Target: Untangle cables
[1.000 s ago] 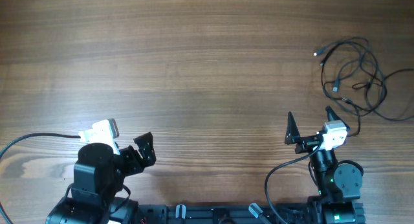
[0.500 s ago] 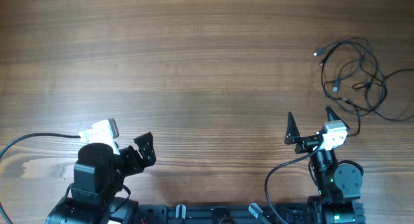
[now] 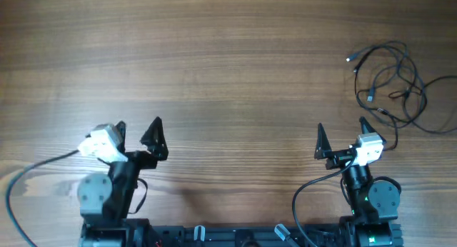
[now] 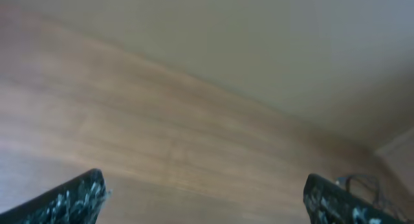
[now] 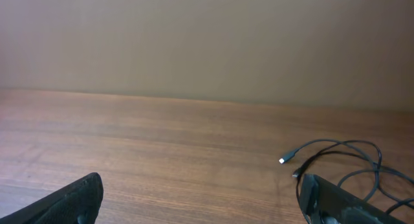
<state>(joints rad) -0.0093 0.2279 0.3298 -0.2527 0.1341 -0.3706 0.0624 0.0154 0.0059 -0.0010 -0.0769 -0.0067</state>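
Blurred low look across wooden table [image 4: 162, 133] from left gripper [image 4: 204, 191].
Black speckled fingertips [image 4: 77, 198] poking in at lower left and lower right corners, spread wide, only bare wood between. Pale wall [image 4: 226, 30] filling upper frame. Faint tangle of cables [image 4: 363, 182] at lower right, just above that fingertip, too smeared for detail.

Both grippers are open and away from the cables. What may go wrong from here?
The cables lie in overlapping loops, so the open right gripper may pinch several strands together and tighten the tangle.
One strand runs past the right border of the overhead view, so pulling may drag an unseen part.
The left gripper is far away. Reaching across may crowd the right gripper.
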